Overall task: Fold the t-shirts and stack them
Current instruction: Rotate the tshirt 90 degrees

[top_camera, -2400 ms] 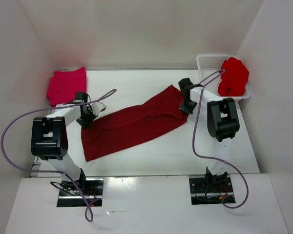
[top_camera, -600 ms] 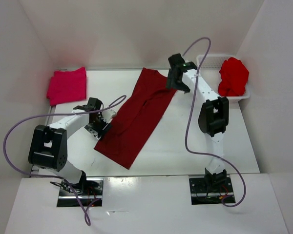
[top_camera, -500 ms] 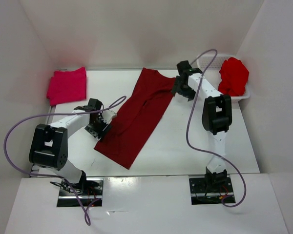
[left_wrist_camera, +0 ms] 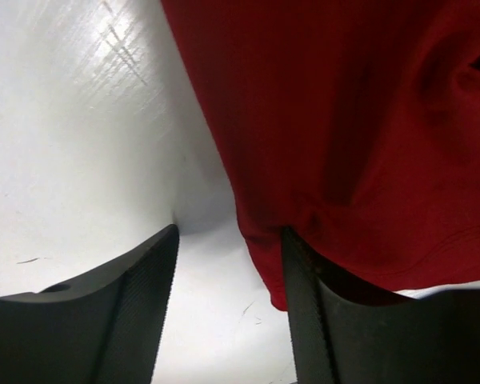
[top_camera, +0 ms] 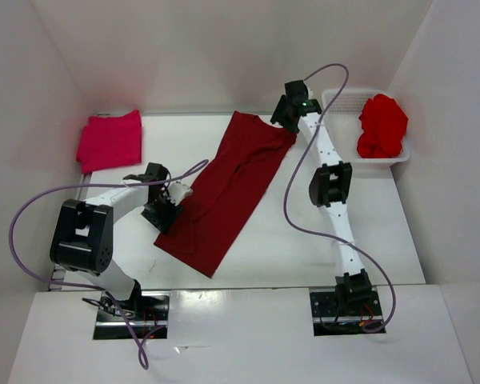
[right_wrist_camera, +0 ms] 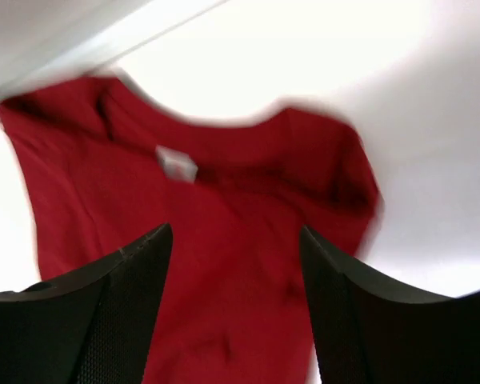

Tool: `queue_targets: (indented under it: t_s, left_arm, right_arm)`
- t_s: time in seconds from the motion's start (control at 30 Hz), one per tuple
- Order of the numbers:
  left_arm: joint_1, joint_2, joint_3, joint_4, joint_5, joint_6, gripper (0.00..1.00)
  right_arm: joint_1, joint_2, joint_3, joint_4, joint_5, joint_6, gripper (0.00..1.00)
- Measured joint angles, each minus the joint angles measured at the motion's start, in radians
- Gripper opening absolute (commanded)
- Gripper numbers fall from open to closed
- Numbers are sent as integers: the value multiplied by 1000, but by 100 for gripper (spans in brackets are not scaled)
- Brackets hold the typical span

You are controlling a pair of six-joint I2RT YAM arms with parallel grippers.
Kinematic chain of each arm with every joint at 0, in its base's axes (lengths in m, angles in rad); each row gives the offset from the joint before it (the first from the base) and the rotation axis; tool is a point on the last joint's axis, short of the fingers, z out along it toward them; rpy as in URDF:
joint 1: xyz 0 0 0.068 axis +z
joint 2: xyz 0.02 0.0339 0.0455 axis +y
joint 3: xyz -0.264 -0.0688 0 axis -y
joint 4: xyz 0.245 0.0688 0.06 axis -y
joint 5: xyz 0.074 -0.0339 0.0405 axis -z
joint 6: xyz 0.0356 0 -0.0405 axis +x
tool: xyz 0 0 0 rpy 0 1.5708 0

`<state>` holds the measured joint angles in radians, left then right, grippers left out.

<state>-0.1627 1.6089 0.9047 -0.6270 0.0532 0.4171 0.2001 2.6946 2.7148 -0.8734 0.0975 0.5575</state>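
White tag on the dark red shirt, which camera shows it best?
Right wrist view: the white tag sits at the collar of the dark red shirt. The top external view shows the whole shirt, its tag too small to see. The left wrist view shows only a shirt edge.

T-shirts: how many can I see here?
3. The pink t-shirt lies folded far left, the maroon t-shirt spread mid-table, the bright red t-shirt bunched in the white basket far right. Others may hide beneath it.
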Motion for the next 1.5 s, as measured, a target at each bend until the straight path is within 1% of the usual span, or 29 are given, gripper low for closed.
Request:
queue_targets:
  t_s: [0.07,0.13,0.27,0.47,0.57,0.6,0.63,0.67,0.7,0.77,0.83,0.87,0.93,0.97,1.07,1.13,1.2,1.23,1.3,1.33,1.37,1.4,1.43,1.47,1.5]
  left_arm:
    - [0,0,0,-1,3,0,59]
    - [0,1,0,-2,4,0,59]
    - [0,2,0,-3,4,2,59]
    - [0,6,3,-6,4,3,59]
    - [-1,10,7,-9,4,3,59]
    - [-3,11,7,-10,4,3,55]
    - [-6,11,7,-10,5,2,52]
    - [-11,11,7,-12,7,2,48]
    - [-17,11,7,-14,5,2,42]
    - [-32,11,5,-21,5,8,38]
    - [-46,10,4,-24,5,28,36]
    - [-50,10,4,-26,9,44,36]
    - [-66,6,2,-27,15,81,34]
    - [-80,3,-3,-26,11,103,29]
    - [-154,0,-8,-35,-4,153,20]
    - [-220,0,-8,-44,0,182,19]
    - [-278,2,-7,-53,12,208,20]
    - [-305,3,-5,-56,15,213,20]
    - [-352,6,-1,-64,28,234,21]
    - [-376,7,-1,-67,39,240,22]
    - [-394,7,0,-71,51,247,22]
    - [-414,7,1,-76,70,257,22]
    - [-433,7,1,-79,86,261,22]
    - [-455,7,1,-83,106,264,23]
    - [-476,6,1,-86,123,265,25]
  right_arm:
    - [0,139,255,-63,2,12,69]
    - [-8,193,330,-130,0,31,69]
    - [-24,241,362,-261,61,37,69]
    - [-14,243,388,-326,119,57,73]
    - [2,243,388,-360,137,71,73]
    - [8,244,388,-367,138,76,71]
    - [13,248,388,-372,138,79,65]
    - [17,250,389,-372,142,79,53]
    - [19,254,391,-370,141,82,45]
    - [21,261,401,-365,130,92,17]
    - [20,264,402,-357,116,102,6]
    - [18,267,402,-346,108,106,3]
    - [13,270,402,-323,91,105,2]
    - [13,272,402,-306,80,100,2]
    - [11,280,402,-252,51,93,0]
    - [13,286,402,-207,37,89,0]
    - [19,291,402,-156,27,80,0]
    - [24,291,402,-125,25,75,2]
    - [40,291,402,-63,22,63,10]
    - [50,291,402,-27,23,54,30]
    - [60,291,402,5,21,51,61]
    - [73,291,402,36,22,42,73]
    - [84,291,402,61,20,23,88]
    - [94,291,402,82,20,8,98]
    - [102,291,402,98,23,-3,100]
